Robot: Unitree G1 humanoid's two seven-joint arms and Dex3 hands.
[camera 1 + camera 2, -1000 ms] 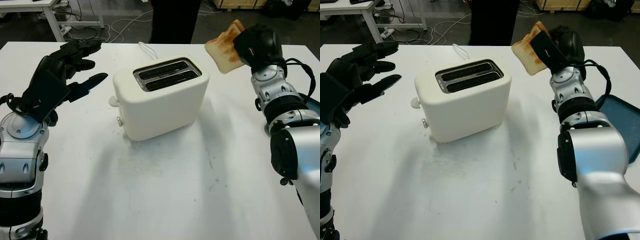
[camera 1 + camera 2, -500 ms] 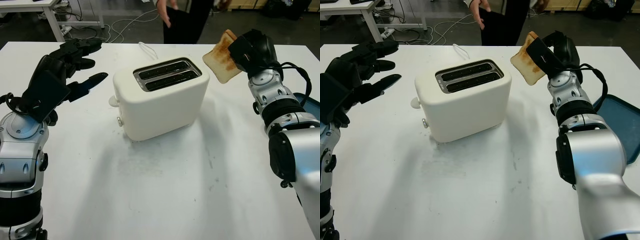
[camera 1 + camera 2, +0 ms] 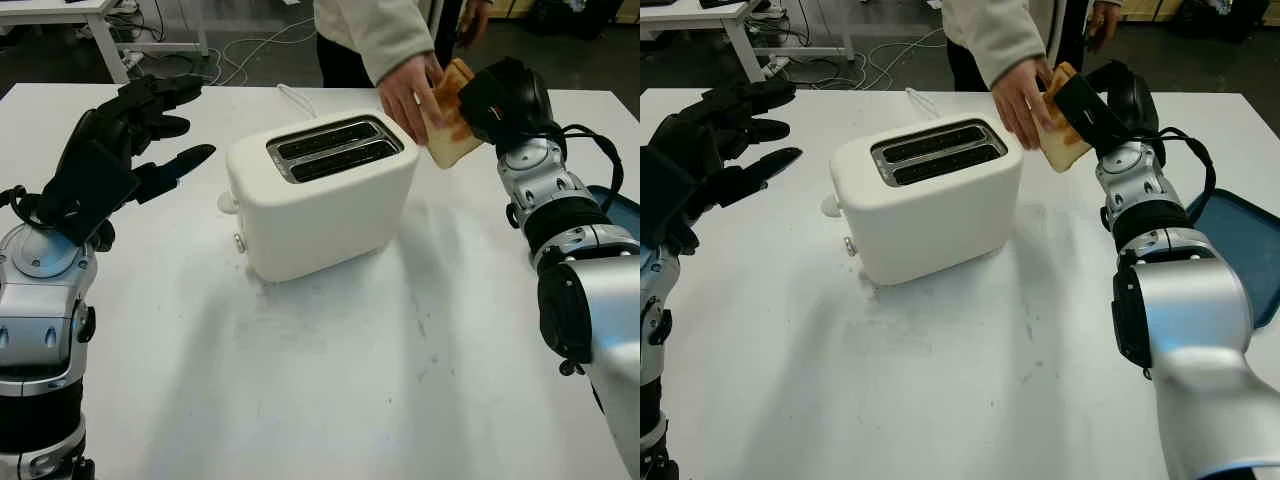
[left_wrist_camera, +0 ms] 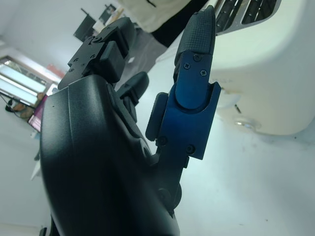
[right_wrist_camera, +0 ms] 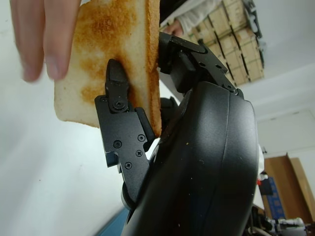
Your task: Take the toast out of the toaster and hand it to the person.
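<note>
A slice of browned toast (image 3: pixel 451 128) hangs in the air to the right of the white toaster (image 3: pixel 322 195), pinched by my right hand (image 3: pixel 478 100). In the right wrist view one black finger (image 5: pixel 118 118) presses on the toast (image 5: pixel 106 59). A person's hand (image 3: pixel 408 92) in a cream sleeve reaches from the far side and has its fingers on the toast's left edge. The toaster's two slots (image 3: pixel 334 150) show no bread. Left of the toaster my left hand (image 3: pixel 135 140) hovers open above the table.
The white table (image 3: pixel 330 380) has free room in front of the toaster. A blue tray (image 3: pixel 1240 255) lies at the right edge beside my right arm. The toaster's white cord (image 3: pixel 292 97) runs off the far edge. Cables and a desk leg lie on the floor beyond.
The person's hand has come down from the far side and taken hold of the toast's left edge. My right hand with the toast has barely moved. The left hand stays put.
</note>
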